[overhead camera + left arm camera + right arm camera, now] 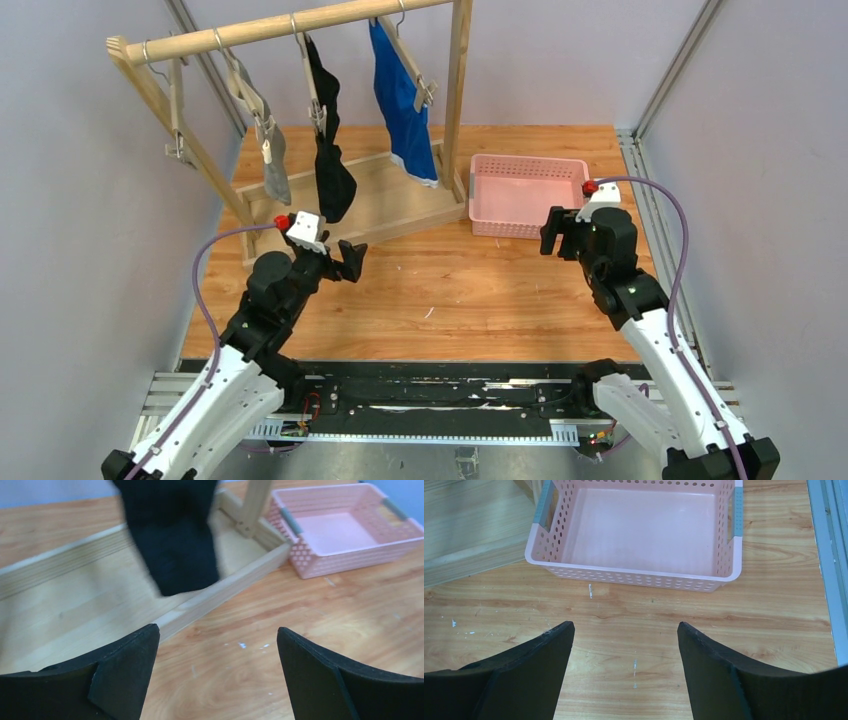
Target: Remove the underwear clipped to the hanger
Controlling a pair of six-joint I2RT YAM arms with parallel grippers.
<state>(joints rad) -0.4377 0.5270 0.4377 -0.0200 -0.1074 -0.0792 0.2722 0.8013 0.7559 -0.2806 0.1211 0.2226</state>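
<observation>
Three briefs hang from clip hangers on a wooden rail [290,24]: grey briefs [273,165] at left, black briefs [330,160] in the middle, blue briefs [404,105] at right. The black briefs' lower end also shows in the left wrist view [175,545]. My left gripper [352,260] is open and empty, just in front of and below the black briefs, above the table; in its wrist view [217,635] nothing lies between the jaws. My right gripper [552,232] is open and empty, near the pink basket's front edge, also in its wrist view [625,627].
The wooden rack's base frame [400,215] lies on the table under the clothes, with an upright post [458,90] at right. An empty pink basket [480,205] stands right of the rack, also in the right wrist view [634,577]. Grey walls stand on both sides.
</observation>
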